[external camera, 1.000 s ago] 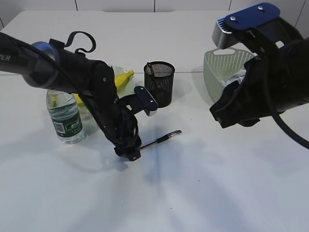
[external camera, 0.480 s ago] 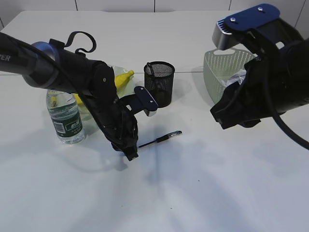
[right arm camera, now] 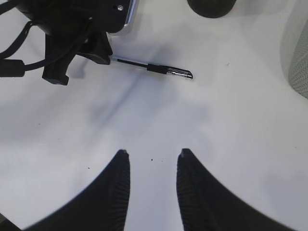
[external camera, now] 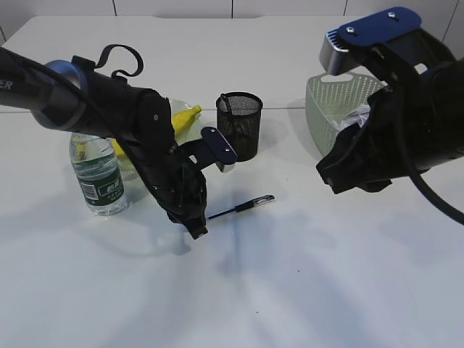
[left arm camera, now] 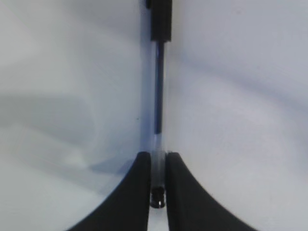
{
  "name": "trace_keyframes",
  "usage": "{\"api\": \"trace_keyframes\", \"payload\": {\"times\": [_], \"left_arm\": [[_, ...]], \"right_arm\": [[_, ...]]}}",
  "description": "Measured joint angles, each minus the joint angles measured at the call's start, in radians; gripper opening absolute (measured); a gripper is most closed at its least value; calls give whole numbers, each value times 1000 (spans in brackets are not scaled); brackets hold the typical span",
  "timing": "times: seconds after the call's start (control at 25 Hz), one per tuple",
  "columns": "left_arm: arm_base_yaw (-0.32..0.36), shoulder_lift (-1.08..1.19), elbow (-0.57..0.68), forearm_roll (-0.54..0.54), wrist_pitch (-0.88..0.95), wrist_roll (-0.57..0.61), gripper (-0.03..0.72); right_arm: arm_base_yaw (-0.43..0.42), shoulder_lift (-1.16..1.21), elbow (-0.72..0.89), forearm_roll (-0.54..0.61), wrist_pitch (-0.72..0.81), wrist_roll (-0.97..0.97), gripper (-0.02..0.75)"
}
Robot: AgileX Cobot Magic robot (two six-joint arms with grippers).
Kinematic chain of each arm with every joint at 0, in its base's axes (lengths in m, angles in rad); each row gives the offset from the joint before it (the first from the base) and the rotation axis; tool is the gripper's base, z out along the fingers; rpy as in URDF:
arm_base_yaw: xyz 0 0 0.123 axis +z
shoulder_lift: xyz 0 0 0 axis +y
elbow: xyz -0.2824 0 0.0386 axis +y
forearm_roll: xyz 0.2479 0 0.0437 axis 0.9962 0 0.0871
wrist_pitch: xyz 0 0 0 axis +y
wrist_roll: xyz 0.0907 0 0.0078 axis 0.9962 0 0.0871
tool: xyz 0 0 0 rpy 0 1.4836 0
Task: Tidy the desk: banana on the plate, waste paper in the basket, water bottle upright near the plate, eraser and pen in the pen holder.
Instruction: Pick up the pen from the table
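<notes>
Seen from the exterior camera, the left gripper [external camera: 194, 226] is pressing down on the white table [external camera: 304, 290], its tips sitting at the near end of the slim black ballpoint pen with a clear barrel [external camera: 243, 208], which is lying flat and angling away toward the right. Behind it, the black wire-mesh pen holder [external camera: 239, 125] is standing upright. The yellow banana [external camera: 183, 117] is resting on a pale green plate [external camera: 174, 106] (mostly hidden by the arm), and the clear plastic water bottle with a green label [external camera: 98, 177] is standing upright just beside that plate. At the right, the pale green perforated plastic basket [external camera: 330, 101] is holding crumpled white waste paper [external camera: 357, 114]. The right gripper is hanging above the table, its tips in plain view.

From the left wrist camera, the two black fingers [left arm camera: 137, 187] are clamping the clear end of the pen [left arm camera: 159, 101], the barrel running straight away from them.

From the right wrist camera, the right gripper [right arm camera: 151, 161] is hovering with its jaws apart and nothing between them, well apart from the pen [right arm camera: 154, 68], whose far end the left gripper [right arm camera: 98, 54] is pinching.
</notes>
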Motion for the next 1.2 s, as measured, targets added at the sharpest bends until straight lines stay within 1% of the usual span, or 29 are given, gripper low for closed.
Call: {"api": "trace_keyframes", "payload": {"times": [0.16,0.52,0.8,1.04,1.2], "left_arm": [[0,-21,0,-2,0,0,34],[0,-64,0,-60,4,0,34],[0,-115,0,-130,4,2,34],[0,-152,0,-196,-6,2,34],[0,-205,57,-230,-79,2,33]], "right_arm": [[0,-2,0,0,0,9,250],[0,-99,0,-1,2,36,249],[0,-122,0,-1,-12,57,250],[0,-122,0,-1,-66,89,249],[0,-122,0,-1,-80,120,249]]}}
